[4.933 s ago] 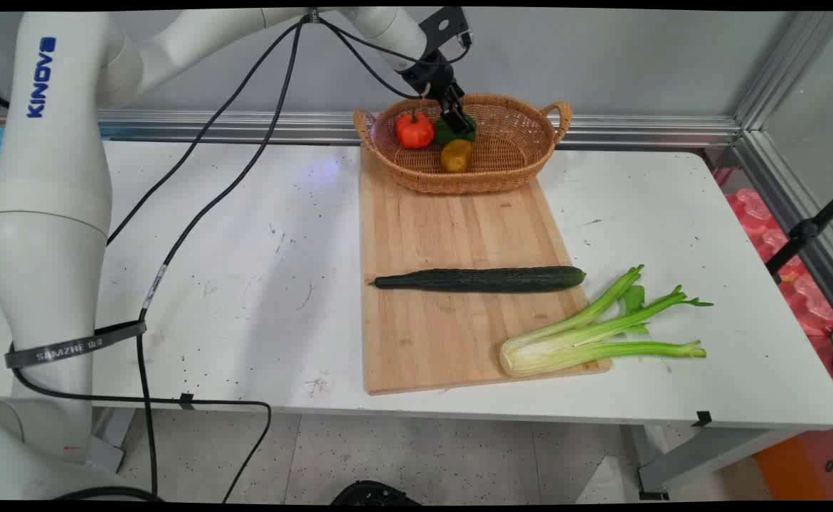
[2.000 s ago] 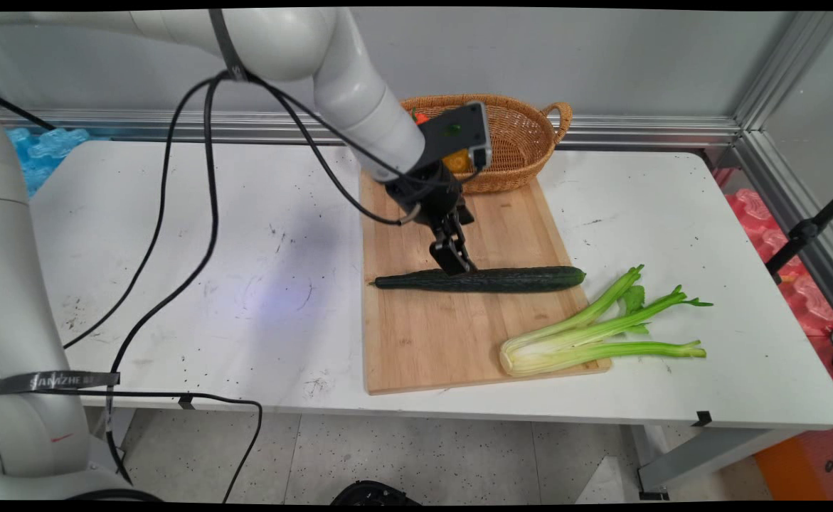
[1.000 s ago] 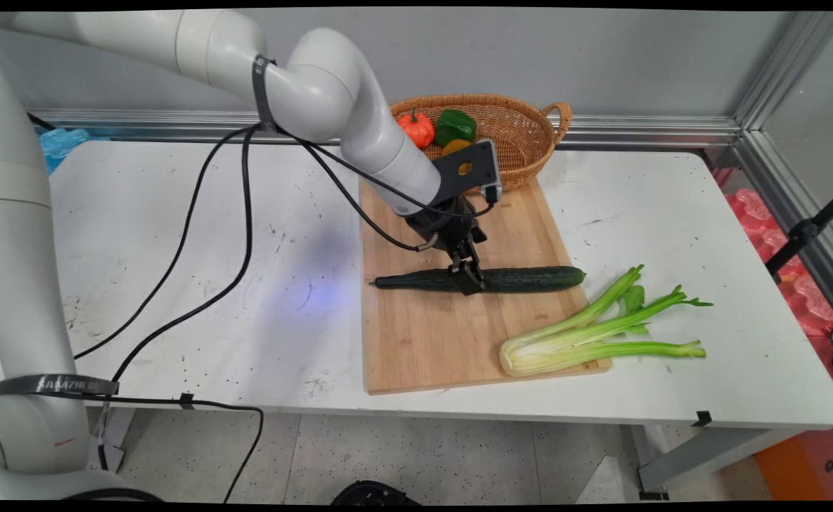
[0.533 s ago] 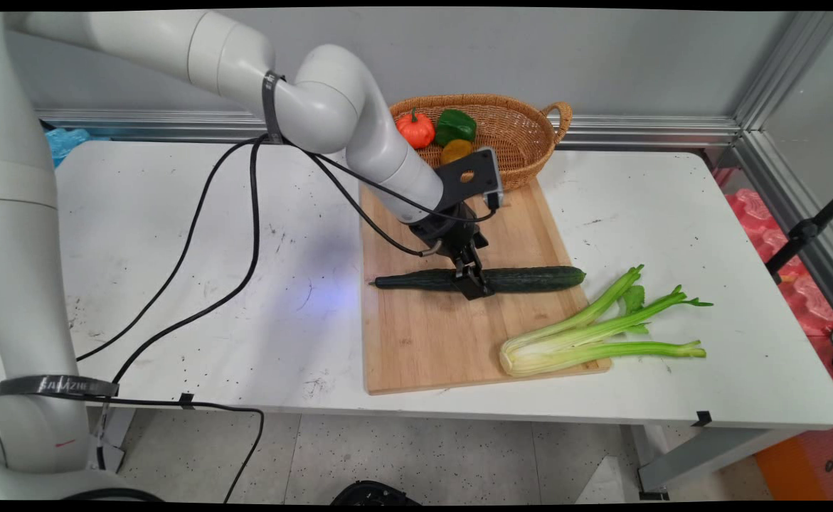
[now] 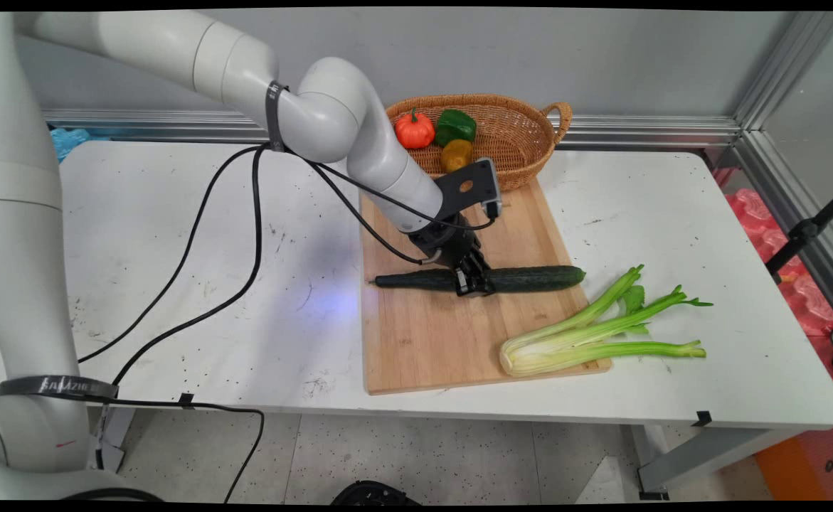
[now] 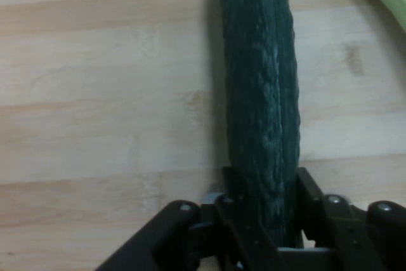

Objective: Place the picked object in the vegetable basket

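A long dark green cucumber (image 5: 523, 278) lies crosswise on the wooden cutting board (image 5: 430, 334). My gripper (image 5: 473, 281) is down on its middle, one finger on each side, shut on the cucumber. In the hand view the cucumber (image 6: 261, 93) runs up from between the two black fingers (image 6: 307, 191), which press against its sides, with the cutting board (image 6: 101, 106) beneath. The cucumber still rests on the board.
A bunch of celery (image 5: 594, 334) lies on the board's near right corner and the table. A wicker basket (image 5: 523, 149) at the board's far end holds a small orange pumpkin (image 5: 415, 130), a green pepper (image 5: 455, 125) and a yellow pepper (image 5: 456, 153).
The arm swung from the basket down to the cucumber. In the last second the gripper lowered over its middle and the fingers closed on its sides.
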`<state>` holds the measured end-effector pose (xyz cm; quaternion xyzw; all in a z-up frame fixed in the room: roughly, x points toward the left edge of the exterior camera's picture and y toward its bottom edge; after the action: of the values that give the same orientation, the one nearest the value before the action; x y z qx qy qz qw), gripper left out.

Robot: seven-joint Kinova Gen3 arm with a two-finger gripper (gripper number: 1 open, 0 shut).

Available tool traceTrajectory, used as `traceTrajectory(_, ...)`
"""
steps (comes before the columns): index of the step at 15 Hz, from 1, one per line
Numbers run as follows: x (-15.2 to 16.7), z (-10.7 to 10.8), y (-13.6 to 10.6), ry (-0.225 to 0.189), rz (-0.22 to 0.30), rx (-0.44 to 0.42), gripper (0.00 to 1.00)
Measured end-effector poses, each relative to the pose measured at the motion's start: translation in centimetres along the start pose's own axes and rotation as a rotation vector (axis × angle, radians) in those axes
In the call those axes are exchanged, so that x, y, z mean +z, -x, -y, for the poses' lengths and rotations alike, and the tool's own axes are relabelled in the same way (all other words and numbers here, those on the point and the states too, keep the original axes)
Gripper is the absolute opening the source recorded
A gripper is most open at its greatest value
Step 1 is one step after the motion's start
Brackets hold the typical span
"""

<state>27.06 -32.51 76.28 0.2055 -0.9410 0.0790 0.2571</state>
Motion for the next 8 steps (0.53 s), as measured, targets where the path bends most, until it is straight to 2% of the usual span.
traceTrajectory(5,-0.2,0.0,-0.1,0.018,-0.002,-0.002,0.0)
traceTrajectory(8,-1.2,0.6,-1.0,0.028,-0.016,0.003,0.0)
